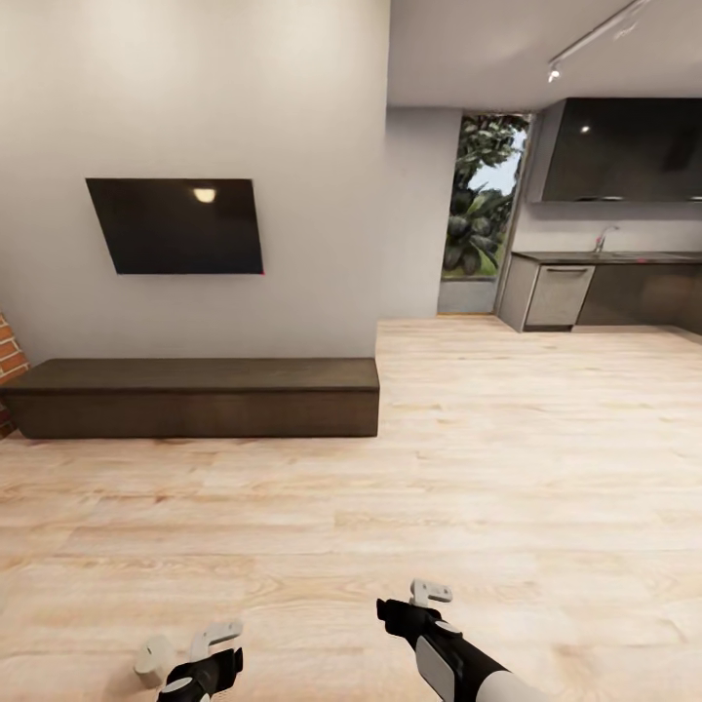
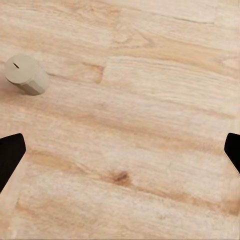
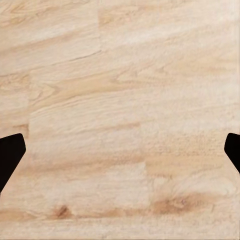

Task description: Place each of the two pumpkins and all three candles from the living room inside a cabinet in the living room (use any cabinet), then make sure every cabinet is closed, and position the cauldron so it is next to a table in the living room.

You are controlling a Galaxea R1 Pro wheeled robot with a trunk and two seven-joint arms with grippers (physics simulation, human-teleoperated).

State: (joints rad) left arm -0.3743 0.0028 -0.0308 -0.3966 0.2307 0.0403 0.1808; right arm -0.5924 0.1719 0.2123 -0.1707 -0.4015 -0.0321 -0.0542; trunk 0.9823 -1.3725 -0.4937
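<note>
Both grippers appear at the bottom of the head view. Our left gripper is at the lower left, with its black fingers spread, and nothing is between them. In the left wrist view the two dark fingertips stand at the opposite edges of the frame, so the jaws are released, and only the plank floor lies between them. One candle, a short cream cylinder, stands upright on the floor just beside the left gripper, at its outer side; we cannot tell from the head view if they touch. In the left wrist view the candle is at the upper left, apart from the fingertips.

Our right gripper is at the lower middle of the head view, at the end of a black and white arm. Its jaws are also wide apart and hold nothing; the right wrist view shows bare floor between the dark fingertips.

The cabinet, long, low and dark brown, stands against the wall in the middle left, well apart from both grippers, and its front panels look closed. Above it a black screen hangs on the wall. A kitchen counter is at the upper right.
</note>
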